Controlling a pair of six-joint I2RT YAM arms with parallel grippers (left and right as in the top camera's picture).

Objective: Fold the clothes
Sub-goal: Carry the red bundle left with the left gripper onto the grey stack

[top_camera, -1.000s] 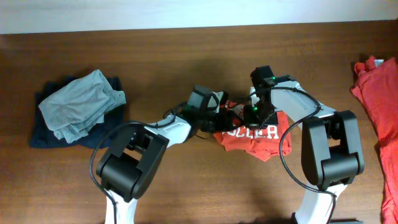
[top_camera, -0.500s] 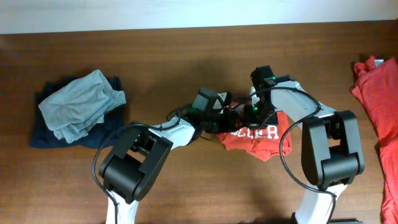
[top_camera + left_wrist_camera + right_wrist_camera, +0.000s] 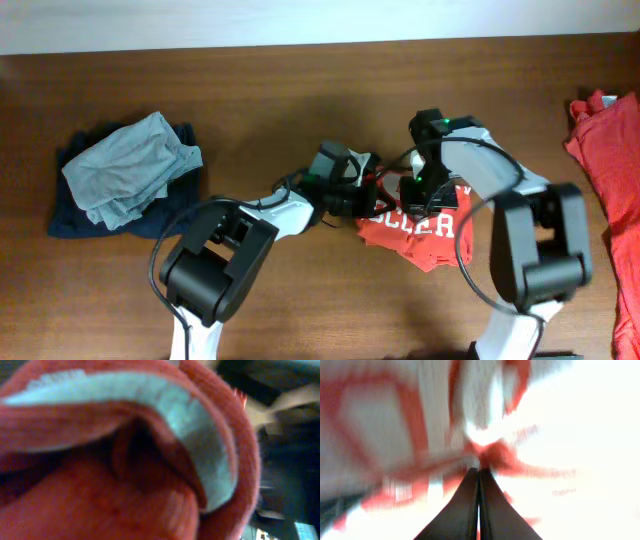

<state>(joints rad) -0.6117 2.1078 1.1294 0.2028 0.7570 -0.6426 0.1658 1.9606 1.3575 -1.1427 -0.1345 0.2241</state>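
Red-orange cotton, white lettering: the soccer shirt (image 3: 415, 228) lies crumpled at mid-desk, and the two arms meet over its upper-left edge.

Overhead. The shirt's long axis runs left to right along the printed line. The right fingers (image 3: 415, 190) sit on its top edge, directly over the cloth. The left fingers (image 3: 352, 190) are at its left end, so the bulk of the shirt lies to their right. I judge the right arm the nearer to the body of the garment. A second red shirt (image 3: 605, 150) waits at the right edge of the desk (image 3: 300, 90), well apart. A grey garment (image 3: 130, 165) lies heaped on a dark blue one (image 3: 70, 215) at far left.

Left wrist. The lens is filled with red cloth (image 3: 100, 505) and a curled band of white print (image 3: 175, 405), very close. No finger shows. I cannot tell whether this side is wide, narrow or holding.

Right wrist. Blurred. The two dark fingers (image 3: 479, 472) are pressed flat together, with red cloth (image 3: 490, 455) puckered at their tips. I read that as a pinch on a thin layer of shirt.

Judgement: the next move turns on spreading along that left-right axis, with the left side drawing leftward against the right's hold.
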